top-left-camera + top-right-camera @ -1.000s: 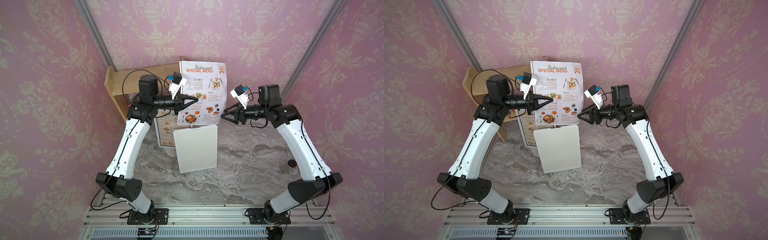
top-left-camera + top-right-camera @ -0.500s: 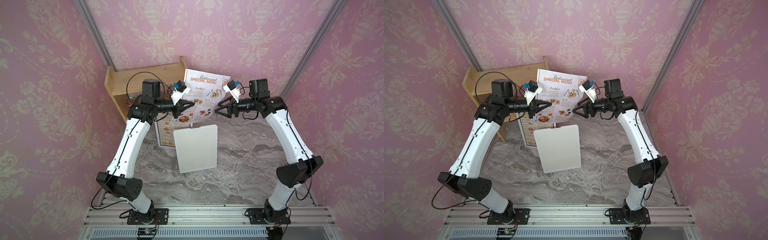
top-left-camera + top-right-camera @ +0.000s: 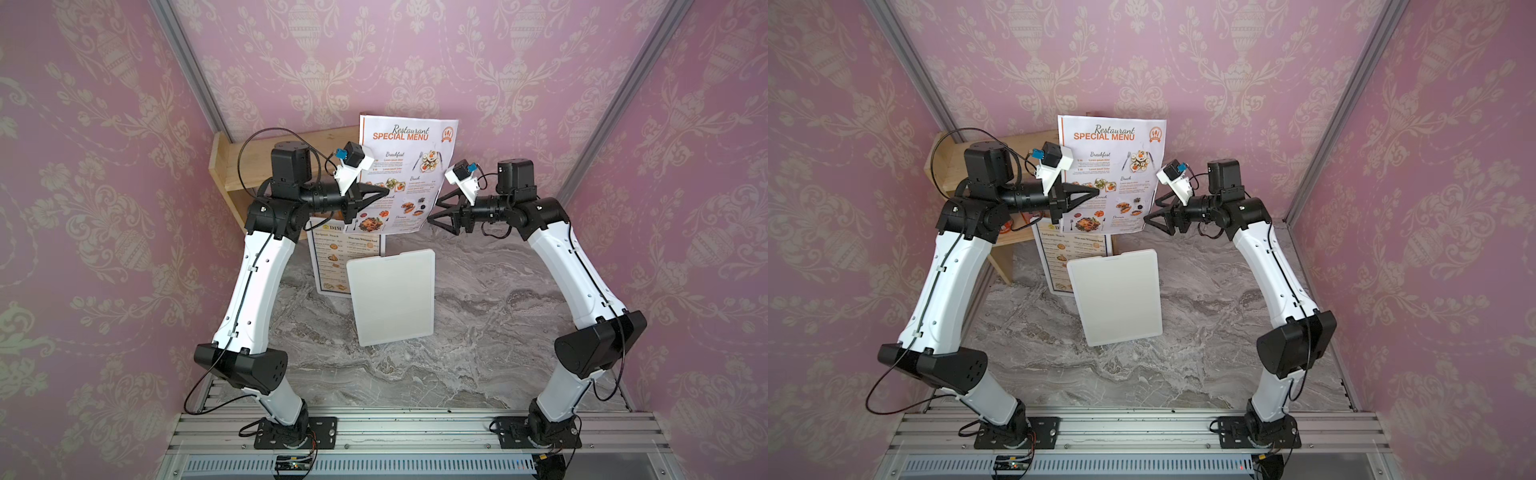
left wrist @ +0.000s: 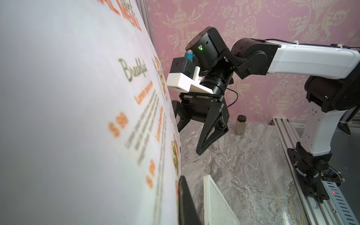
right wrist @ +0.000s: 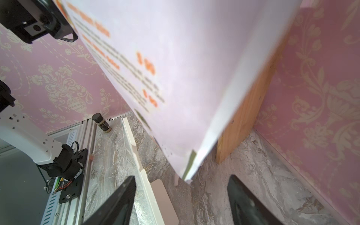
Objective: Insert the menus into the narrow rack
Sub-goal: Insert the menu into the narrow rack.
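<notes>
Menus are found apart: the Special Menu sheet [image 3: 409,174] is held upright at upper centre, clamped near its left edge by the left gripper [image 3: 384,192]. The right gripper [image 3: 432,212] is spread wide, empty, just beside the sheet's lower right corner. The Dim Sum sheet [image 3: 332,257] is standing upright, partly hidden behind a white board [image 3: 392,297]. The wooden rack [image 3: 232,166] is partly hidden behind the left arm [image 3: 257,282].
</notes>
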Controlling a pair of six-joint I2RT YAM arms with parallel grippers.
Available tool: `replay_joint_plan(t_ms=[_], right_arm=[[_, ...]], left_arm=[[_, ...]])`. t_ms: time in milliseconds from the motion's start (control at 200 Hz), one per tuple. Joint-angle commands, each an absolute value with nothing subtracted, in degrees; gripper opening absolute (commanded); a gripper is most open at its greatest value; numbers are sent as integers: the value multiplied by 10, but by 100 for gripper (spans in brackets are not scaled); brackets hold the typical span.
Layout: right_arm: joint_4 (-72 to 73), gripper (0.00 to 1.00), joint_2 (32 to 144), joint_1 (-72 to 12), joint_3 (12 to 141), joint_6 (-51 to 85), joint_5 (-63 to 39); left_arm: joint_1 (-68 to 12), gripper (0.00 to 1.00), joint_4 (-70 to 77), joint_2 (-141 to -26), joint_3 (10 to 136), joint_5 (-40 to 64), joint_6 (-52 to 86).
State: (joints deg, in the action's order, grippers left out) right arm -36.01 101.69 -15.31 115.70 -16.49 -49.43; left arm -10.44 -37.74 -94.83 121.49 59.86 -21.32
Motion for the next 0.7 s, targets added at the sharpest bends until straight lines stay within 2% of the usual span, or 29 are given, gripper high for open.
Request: replay_joint_plan(t_ms=[0,170,500,695], right_arm=[[-301,77,999,-157,1141,-165,-496],[-258,77,1004,-164,1129,-164,-544],[-269,76,1047,-193,1175,-196,-568],[-303,71,1066,-196,1225,-198,-587]], left_arm=[[-80,0,-335,-916,1187,659,-159],[-50,0,-179,-897,1125,713,-30],[-41,0,-153,-884,1088,728,-21],[-32,0,-149,-871,1050,722,-29]])
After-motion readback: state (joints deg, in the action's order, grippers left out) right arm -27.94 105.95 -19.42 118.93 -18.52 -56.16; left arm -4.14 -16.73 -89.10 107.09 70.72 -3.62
